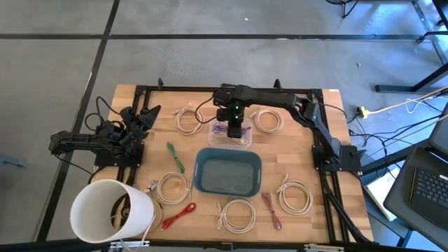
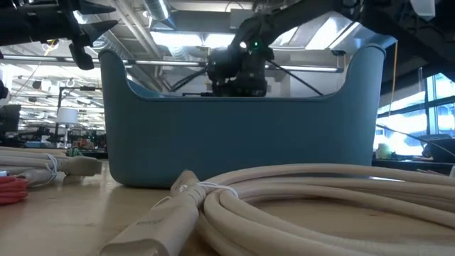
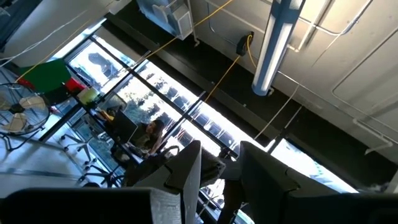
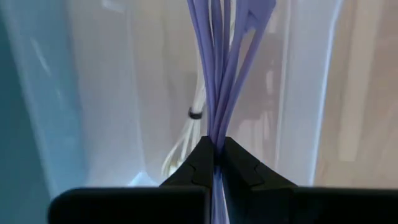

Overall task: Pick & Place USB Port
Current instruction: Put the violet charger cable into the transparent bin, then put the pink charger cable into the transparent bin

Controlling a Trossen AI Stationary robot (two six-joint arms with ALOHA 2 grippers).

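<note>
A purple USB cable (image 4: 221,74), bundled in several strands, hangs from my right gripper (image 4: 214,144), which is shut on it. It hangs into a clear plastic box (image 1: 232,138) just beyond the blue bin (image 1: 227,171). A white cable (image 4: 186,134) with a black tie lies inside the clear box. In the high view the right gripper (image 1: 236,126) points down over the box, and purple loops (image 1: 220,130) show beside it. My left gripper (image 1: 143,117) waits at the table's left edge, tipped upward, its fingers (image 3: 189,174) apart with nothing between them. My right gripper pinches several strands of the purple cable (image 4: 216,127) between its two fingertips. It comes from above, pointing steeply down. The strands run on from the fingertips and hang down inside the clear box; I cannot tell whether their lower end rests on the box floor.
White coiled cables lie around the bin (image 1: 187,120) (image 1: 269,120) (image 1: 173,187) (image 1: 236,213) (image 1: 295,196). There are also a green cable (image 1: 175,157), a red one (image 1: 178,215) and a maroon one (image 1: 271,210). A white bucket (image 1: 112,210) stands at the near left corner.
</note>
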